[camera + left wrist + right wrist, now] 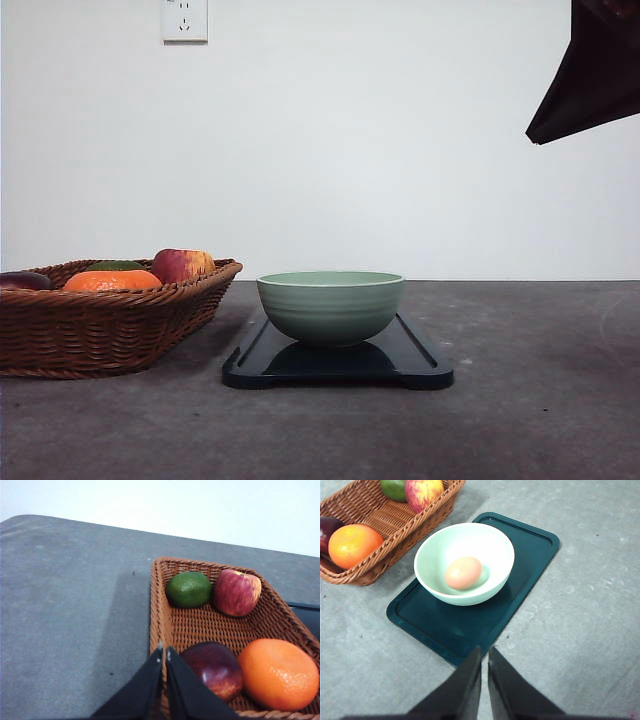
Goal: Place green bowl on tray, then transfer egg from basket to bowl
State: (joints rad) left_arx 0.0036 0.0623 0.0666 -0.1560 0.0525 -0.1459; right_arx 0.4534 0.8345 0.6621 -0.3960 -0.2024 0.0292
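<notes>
Resting in bowl (464,562) on tray (530,545): egg (463,573). Basket (395,525) beside. Both pincers, left (164,655) and right (485,652), pressed together, empty.

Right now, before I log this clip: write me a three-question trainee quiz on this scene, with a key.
1. True or false: the green bowl stands on the tray.
2. Where is the egg? A) basket B) bowl C) table
3. How many fruits lie in the basket?

Key: 1 true; 2 B; 3 four: lime, apple, dark red fruit, orange.
</notes>
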